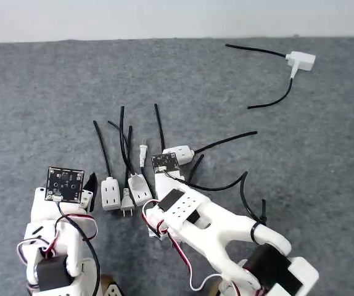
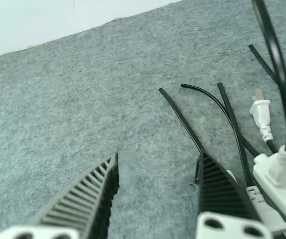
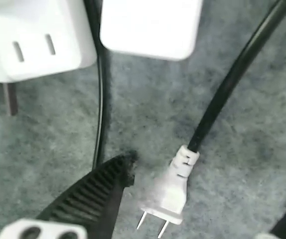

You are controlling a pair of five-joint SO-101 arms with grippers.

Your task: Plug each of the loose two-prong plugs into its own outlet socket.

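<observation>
My left gripper [image 2: 158, 167] is open over bare carpet, with a white socket [image 2: 282, 174] and a small white two-prong plug [image 2: 261, 112] off to one side. In the high view its black finger [image 1: 90, 183] sits just left of a white socket [image 1: 110, 192]. Beside that lie a white plug [image 1: 126, 203] and a second socket [image 1: 140, 188]. My right gripper [image 3: 210, 179] is open low over the carpet. A white two-prong plug [image 3: 170, 191] on a black cord lies between its fingers, untouched. A slotted socket [image 3: 38, 40] lies just beyond.
Several black cords [image 1: 124, 139] fan out behind the sockets. Another white socket [image 1: 180, 153] lies by the right arm [image 1: 189, 209], and a white adapter [image 1: 300, 60] with a cord rests far back right. Grey carpet [image 1: 41, 98] covers the table.
</observation>
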